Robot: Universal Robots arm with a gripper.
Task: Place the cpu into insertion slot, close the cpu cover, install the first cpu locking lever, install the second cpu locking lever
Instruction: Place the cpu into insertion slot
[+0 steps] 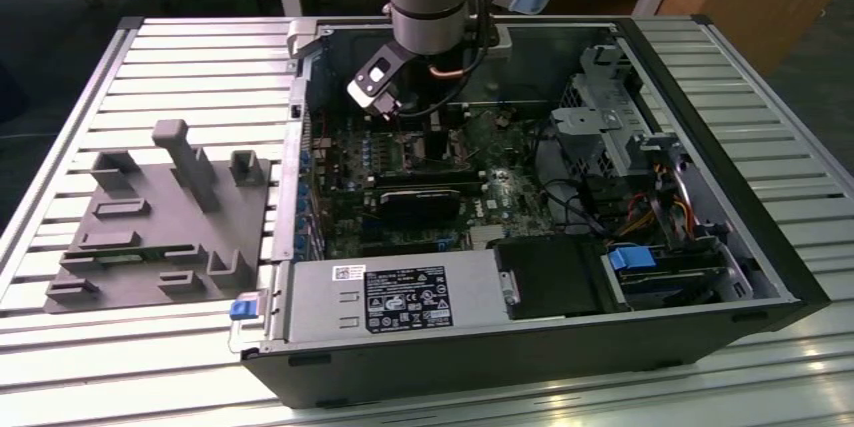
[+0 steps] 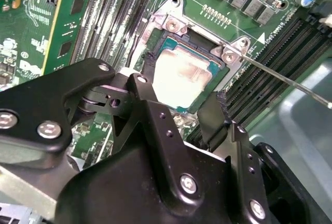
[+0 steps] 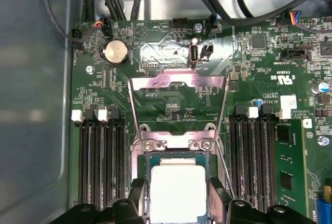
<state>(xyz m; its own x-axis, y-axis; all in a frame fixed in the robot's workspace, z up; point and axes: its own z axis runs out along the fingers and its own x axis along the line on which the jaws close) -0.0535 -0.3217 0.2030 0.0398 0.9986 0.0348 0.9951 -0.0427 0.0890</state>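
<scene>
Both jaws stand open astride the cpu [image 3: 177, 190], which I read as seated flat in the insertion slot [image 3: 179, 158] directly between them, cpu cover [image 3: 177, 81] raised on its hinge just beyond.

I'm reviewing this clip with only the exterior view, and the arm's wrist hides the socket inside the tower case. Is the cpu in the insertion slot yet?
Observer: Yes. In both wrist views the cpu lies flat in the insertion slot, silver top up.
Operator: And the cpu cover?
Observer: It isn't closed. In the first wrist view the cpu cover stands swung up, with the green motherboard showing through its opening.
Operator: Is the gripper holding the chip?
Observer: No. The gripper is open. Its fingers sit on either side of the cpu, with the socket edge visible between.
</scene>
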